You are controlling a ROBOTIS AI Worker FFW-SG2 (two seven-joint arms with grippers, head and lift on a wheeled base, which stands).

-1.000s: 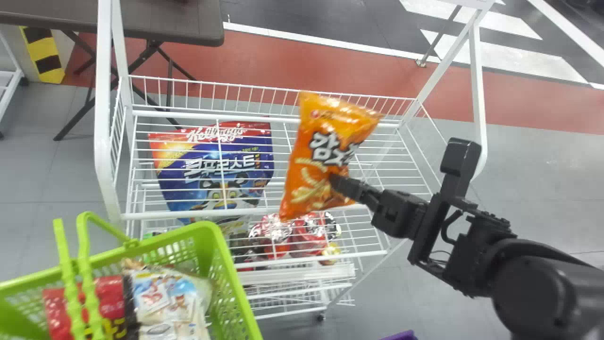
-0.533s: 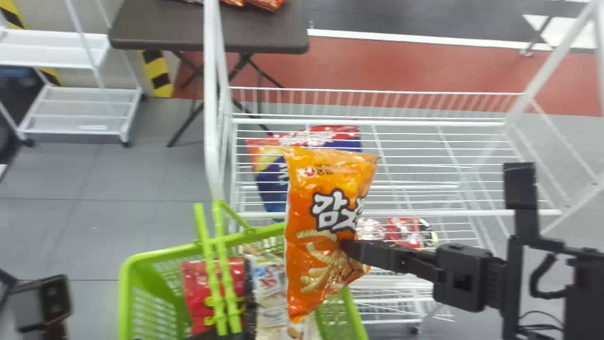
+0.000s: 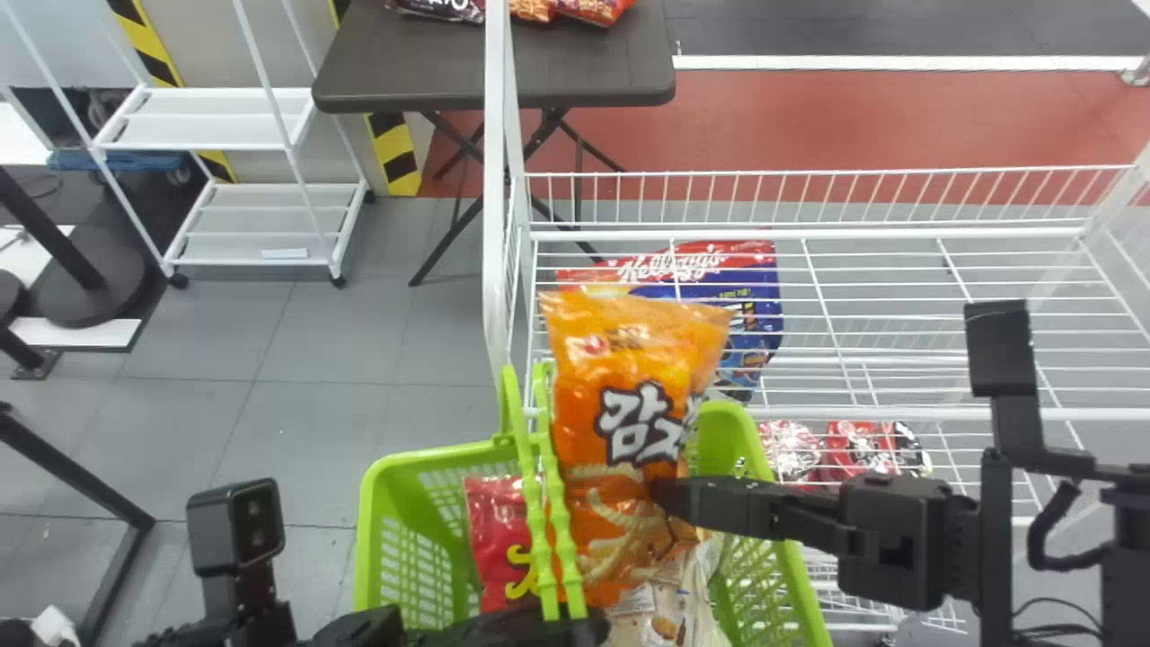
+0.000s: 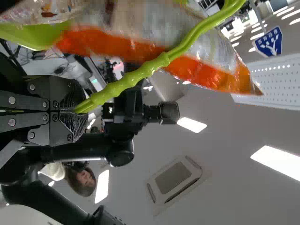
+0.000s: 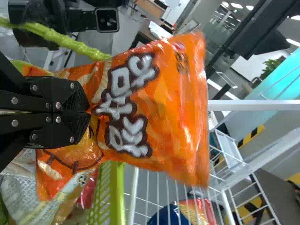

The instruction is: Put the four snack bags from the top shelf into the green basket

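While above basket (image 3: 431,454), right fingers (image 3: 719,506) leftward.

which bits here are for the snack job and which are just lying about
For the job:
orange snack bag in right gripper
green basket, handle in left gripper
red bag inside it

Lying about:
blue-and-red cereal pouch under the top shelf
snack bags on folding table
white trolley

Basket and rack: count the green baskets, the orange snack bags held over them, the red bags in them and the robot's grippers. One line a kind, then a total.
Green basket: 1
Orange snack bag, held: 1
Red bag, inside: 1
Grippers: 2 (left gripper, right gripper)
Total: 5
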